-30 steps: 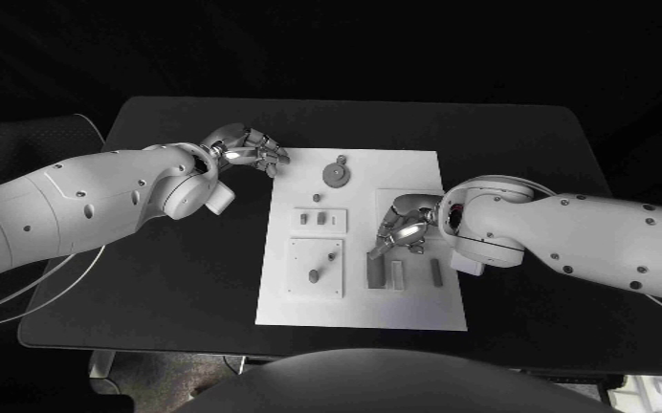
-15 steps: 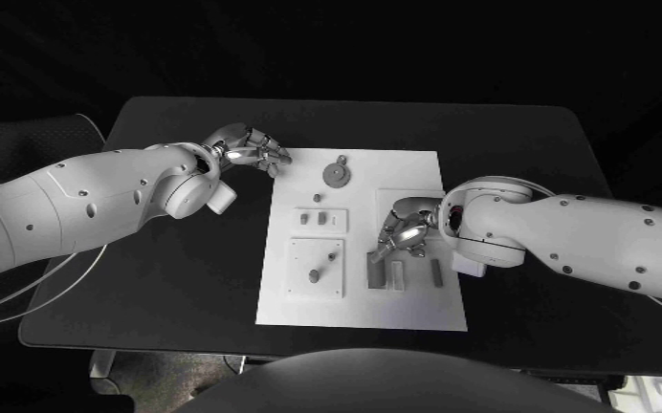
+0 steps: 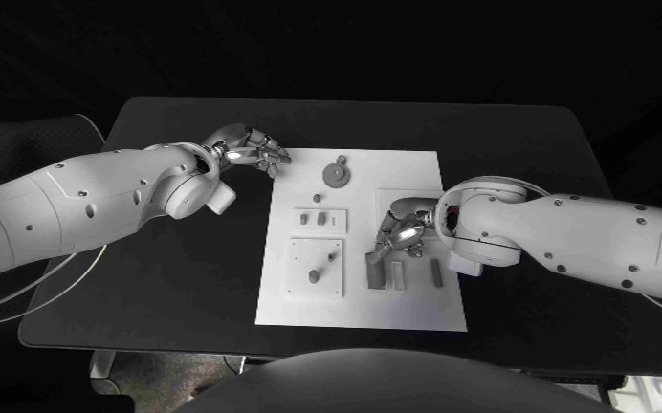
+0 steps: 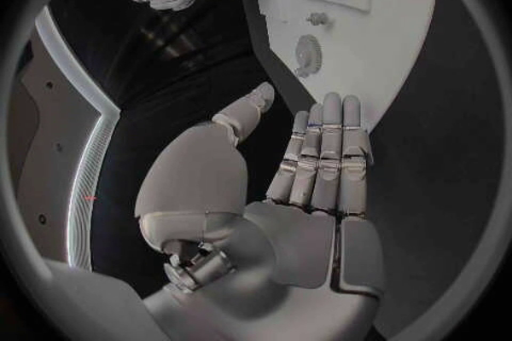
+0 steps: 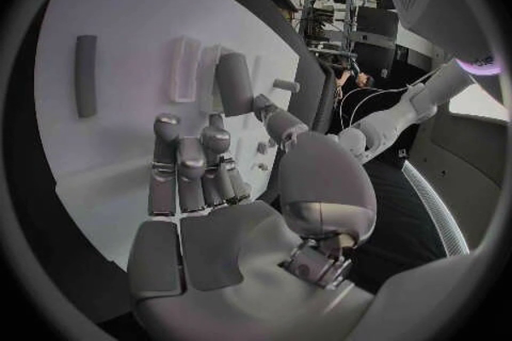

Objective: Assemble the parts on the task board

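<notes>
We see the black table (image 3: pixel 165 270) bearing the white task board (image 3: pixel 362 310). The right hand (image 3: pixel 400 231) hovers at a grey bar-shaped part (image 5: pixel 235 83) over the board. The left hand (image 3: pixel 249 152) rests beside the board's far corner, fingers partly curled, holding nothing.

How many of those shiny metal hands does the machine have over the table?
2. The left hand is partly open, beside the far left corner of the white task board. The right hand hangs over the board's right half, above small grey parts.
</notes>
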`<state>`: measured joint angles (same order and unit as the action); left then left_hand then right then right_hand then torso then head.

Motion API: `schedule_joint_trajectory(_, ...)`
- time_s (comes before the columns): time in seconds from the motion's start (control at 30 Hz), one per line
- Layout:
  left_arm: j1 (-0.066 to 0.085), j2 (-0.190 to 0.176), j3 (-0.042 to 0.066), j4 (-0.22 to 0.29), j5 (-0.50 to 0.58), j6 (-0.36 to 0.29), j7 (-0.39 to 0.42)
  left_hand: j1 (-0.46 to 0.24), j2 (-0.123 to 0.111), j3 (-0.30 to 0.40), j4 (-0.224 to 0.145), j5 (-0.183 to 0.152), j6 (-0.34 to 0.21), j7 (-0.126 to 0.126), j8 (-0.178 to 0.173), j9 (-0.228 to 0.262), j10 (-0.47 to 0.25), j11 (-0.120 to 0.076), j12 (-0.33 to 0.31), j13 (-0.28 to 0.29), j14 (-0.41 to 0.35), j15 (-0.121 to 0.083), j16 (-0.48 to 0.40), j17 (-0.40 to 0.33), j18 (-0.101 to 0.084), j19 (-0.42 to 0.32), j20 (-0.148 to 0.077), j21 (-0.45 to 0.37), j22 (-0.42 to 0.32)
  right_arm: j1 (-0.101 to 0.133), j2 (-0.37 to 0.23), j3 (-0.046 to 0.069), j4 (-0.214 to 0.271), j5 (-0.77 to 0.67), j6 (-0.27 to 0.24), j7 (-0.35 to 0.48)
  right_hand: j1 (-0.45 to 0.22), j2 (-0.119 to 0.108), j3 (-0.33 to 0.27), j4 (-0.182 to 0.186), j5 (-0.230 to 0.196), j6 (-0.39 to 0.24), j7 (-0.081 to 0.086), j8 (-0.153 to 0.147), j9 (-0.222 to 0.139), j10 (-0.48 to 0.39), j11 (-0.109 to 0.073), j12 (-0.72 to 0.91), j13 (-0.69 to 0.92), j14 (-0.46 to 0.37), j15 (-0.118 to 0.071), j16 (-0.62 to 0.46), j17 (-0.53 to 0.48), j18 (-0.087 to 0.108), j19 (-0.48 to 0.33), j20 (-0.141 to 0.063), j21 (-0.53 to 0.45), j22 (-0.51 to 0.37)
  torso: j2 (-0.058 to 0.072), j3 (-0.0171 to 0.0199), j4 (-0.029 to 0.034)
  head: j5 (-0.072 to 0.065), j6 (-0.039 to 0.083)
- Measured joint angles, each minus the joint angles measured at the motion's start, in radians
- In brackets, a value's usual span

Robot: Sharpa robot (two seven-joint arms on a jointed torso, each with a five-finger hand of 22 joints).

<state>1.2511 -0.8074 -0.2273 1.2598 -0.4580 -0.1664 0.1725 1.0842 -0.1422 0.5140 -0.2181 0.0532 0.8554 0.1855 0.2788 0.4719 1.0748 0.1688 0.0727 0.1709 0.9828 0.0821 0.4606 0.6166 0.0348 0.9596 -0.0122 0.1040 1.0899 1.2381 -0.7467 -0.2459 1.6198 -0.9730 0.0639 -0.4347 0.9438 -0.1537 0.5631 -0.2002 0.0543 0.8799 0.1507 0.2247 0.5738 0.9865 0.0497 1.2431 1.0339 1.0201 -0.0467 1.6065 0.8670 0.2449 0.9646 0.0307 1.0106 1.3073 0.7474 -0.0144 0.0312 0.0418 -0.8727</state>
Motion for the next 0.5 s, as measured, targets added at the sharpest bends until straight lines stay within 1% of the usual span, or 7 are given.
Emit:
schedule_joint_trajectory(0.03, 0.000, 0.000, 0.000, 0.000, 0.000, 0.000, 0.000, 0.000, 0.000, 0.000, 0.000, 0.000, 0.000, 0.000, 0.000, 0.000, 0.000, 0.000, 0.000, 0.000, 0.000, 0.000, 0.000, 0.000, 0.000, 0.000, 0.000, 0.000, 0.000, 0.000, 0.000, 0.000, 0.000, 0.000, 0.000, 0.000, 0.000, 0.000, -0.002, -0.002, 0.000, 0.000, 0.000, 0.001, 0.000, 0.000, 0.000, 0.000, 0.000, 0.001, -0.001, 0.000, 0.000, 0.000, 0.000, 0.000, 0.000, 0.000, 0.000, 0.0000, 0.0002, 0.000, 0.000)
schedule_joint_trajectory(0.1, 0.000, 0.000, 0.000, 0.001, 0.000, 0.000, 0.000, 0.000, 0.000, 0.000, 0.000, 0.000, 0.000, 0.000, 0.000, 0.000, 0.000, 0.000, 0.000, 0.000, 0.000, 0.000, 0.000, 0.001, -0.003, 0.000, 0.000, -0.004, 0.001, -0.002, 0.002, 0.000, -0.002, 0.000, -0.001, 0.002, 0.003, 0.017, -0.003, -0.008, 0.000, 0.000, 0.000, 0.002, -0.001, 0.000, 0.000, 0.000, -0.002, 0.001, -0.001, 0.003, 0.000, 0.000, 0.000, 0.000, 0.000, 0.000, 0.000, 0.0000, 0.0006, 0.001, 0.000)
schedule_joint_trajectory(0.13, 0.000, -0.001, 0.000, 0.001, 0.000, 0.000, 0.000, 0.000, 0.000, 0.000, 0.000, 0.000, 0.000, 0.000, 0.000, 0.000, 0.000, 0.000, 0.000, 0.000, 0.000, 0.000, 0.000, 0.001, 0.003, 0.000, 0.000, -0.004, 0.001, -0.002, 0.002, 0.000, -0.003, 0.000, -0.001, 0.002, 0.007, 0.023, -0.003, -0.014, 0.000, 0.003, -0.002, 0.005, -0.003, 0.000, 0.000, 0.002, -0.003, 0.001, -0.001, 0.004, -0.001, 0.000, 0.000, 0.000, 0.000, 0.000, 0.000, 0.0000, 0.0009, 0.001, 0.000)
schedule_joint_trajectory(0.2, 0.000, -0.001, 0.000, 0.001, 0.000, 0.000, -0.001, 0.000, 0.000, 0.000, 0.000, 0.000, 0.000, 0.000, 0.000, 0.000, 0.000, 0.000, 0.000, 0.000, 0.000, 0.000, 0.000, 0.001, 0.005, 0.000, 0.000, -0.004, 0.001, -0.002, 0.002, 0.000, -0.004, 0.000, -0.002, 0.004, 0.012, 0.032, -0.006, -0.023, 0.000, 0.006, -0.003, 0.007, -0.006, 0.000, 0.000, 0.004, -0.005, 0.002, -0.002, 0.004, -0.001, 0.001, 0.000, 0.000, 0.000, 0.000, 0.001, -0.0001, 0.0009, 0.001, 0.000)
schedule_joint_trajectory(0.27, 0.000, -0.002, 0.000, 0.001, 0.000, 0.000, -0.001, 0.000, 0.000, 0.000, 0.000, 0.000, 0.000, 0.000, 0.000, 0.000, -0.003, -0.003, 0.000, 0.000, 0.000, 0.000, 0.000, 0.001, 0.010, 0.000, 0.000, -0.004, 0.001, -0.002, 0.001, 0.000, -0.004, 0.000, -0.002, 0.006, 0.016, 0.040, -0.007, -0.030, 0.000, 0.011, -0.007, 0.012, -0.006, 0.004, -0.004, 0.004, -0.006, 0.002, -0.002, 0.004, -0.002, 0.001, 0.000, 0.000, 0.000, 0.000, 0.000, -0.0002, 0.0008, 0.002, 0.000)
schedule_joint_trajectory(0.4, 0.000, -0.002, 0.000, 0.001, -0.001, 0.000, -0.002, 0.000, 0.000, 0.000, 0.000, 0.000, 0.000, 0.000, 0.000, 0.000, -0.003, -0.003, 0.000, 0.000, 0.000, 0.000, 0.000, 0.001, 0.010, 0.000, 0.000, -0.004, 0.001, -0.002, 0.001, 0.001, -0.004, 0.001, -0.002, 0.009, 0.022, 0.056, -0.012, -0.042, 0.000, 0.019, -0.015, 0.020, -0.005, 0.004, -0.004, 0.004, -0.010, 0.005, -0.005, 0.004, -0.003, 0.001, 0.000, 0.000, 0.000, 0.000, 0.000, -0.0003, 0.0004, 0.003, 0.000)
schedule_joint_trajectory(0.5, 0.000, -0.002, 0.000, 0.001, -0.001, 0.000, -0.002, 0.000, 0.000, 0.000, 0.000, 0.000, 0.000, 0.000, 0.000, 0.000, -0.003, -0.003, 0.000, 0.000, 0.000, 0.000, 0.000, 0.002, 0.010, 0.000, 0.000, -0.004, 0.001, -0.002, 0.001, 0.001, -0.004, 0.001, -0.003, 0.011, 0.023, 0.073, -0.012, -0.054, 0.000, 0.027, -0.022, 0.025, -0.005, 0.004, -0.011, 0.004, -0.012, 0.006, -0.005, 0.004, -0.004, 0.002, 0.000, 0.000, 0.000, 0.000, 0.000, -0.0003, -0.0002, 0.003, 0.000)
